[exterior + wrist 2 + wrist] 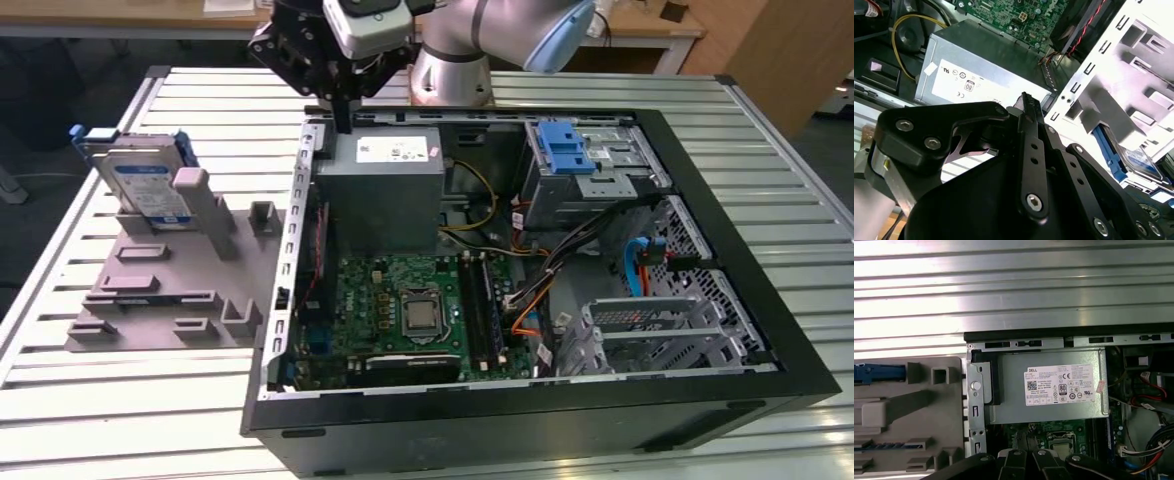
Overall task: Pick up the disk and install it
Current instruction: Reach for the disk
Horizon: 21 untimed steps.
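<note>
Overhead, end effector [343,122] pressed together and empty, over the case [298,235] rim, disk [140,180] well apart.

The gripper [343,122], fingers pressed together, is hanging over the case wall [304,200]. Reading the exterior view as a clock from there, open air is stretching toward eight o'clock, up to the disk [140,185] standing in its grey fixture [160,300]. At five o'clock the power supply [380,190] is blocking the way down. Cables [561,250] are crowding the floor below the drive cage [587,165] at three o'clock.
</note>
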Available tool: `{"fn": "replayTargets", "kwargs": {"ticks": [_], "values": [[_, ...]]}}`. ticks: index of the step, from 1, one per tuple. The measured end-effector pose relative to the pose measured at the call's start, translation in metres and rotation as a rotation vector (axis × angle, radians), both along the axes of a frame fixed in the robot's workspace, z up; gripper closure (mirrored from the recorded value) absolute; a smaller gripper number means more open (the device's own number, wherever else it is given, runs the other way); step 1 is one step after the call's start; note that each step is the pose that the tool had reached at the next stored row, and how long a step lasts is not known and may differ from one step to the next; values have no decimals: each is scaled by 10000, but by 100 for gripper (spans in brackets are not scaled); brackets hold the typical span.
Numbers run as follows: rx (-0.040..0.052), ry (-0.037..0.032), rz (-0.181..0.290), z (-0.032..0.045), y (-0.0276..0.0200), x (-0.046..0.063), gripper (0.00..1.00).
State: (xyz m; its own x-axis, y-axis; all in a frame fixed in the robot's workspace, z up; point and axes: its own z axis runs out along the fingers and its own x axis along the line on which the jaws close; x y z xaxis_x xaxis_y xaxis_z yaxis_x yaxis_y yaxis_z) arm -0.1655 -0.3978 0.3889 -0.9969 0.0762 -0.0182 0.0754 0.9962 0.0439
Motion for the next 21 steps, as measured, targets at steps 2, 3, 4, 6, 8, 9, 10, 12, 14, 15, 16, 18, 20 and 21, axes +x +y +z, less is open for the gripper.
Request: {"fn": "replayTargets", "kwargs": {"ticks": [2, 3, 4, 6, 8, 9, 10, 12, 14, 15, 16, 18, 20, 21], "values": [[1, 2, 0, -2, 0, -11, 89], [0, 3, 0, -2, 1, -17, 89], [-1, 4, 0, -3, 1, -24, 89], [0, 4, 0, -5, 1, -39, 89], [1, 5, -1, -7, 2, -53, 89], [1, 5, 0, -8, 2, -59, 89], [0, 7, 0, -8, 2, -66, 89], [0, 9, 0, -10, 3, -79, 89], [0, 12, 0, -12, 3, -90, 89], [0, 13, 0, -13, 4, -96, 89], [0, 15, 0, -13, 4, -101, 89], [-1, 19, 0, -15, 5, -112, 89], [-1, 23, 0, -17, 6, -122, 89], [-1, 25, 1, -17, 6, -127, 89]]}}
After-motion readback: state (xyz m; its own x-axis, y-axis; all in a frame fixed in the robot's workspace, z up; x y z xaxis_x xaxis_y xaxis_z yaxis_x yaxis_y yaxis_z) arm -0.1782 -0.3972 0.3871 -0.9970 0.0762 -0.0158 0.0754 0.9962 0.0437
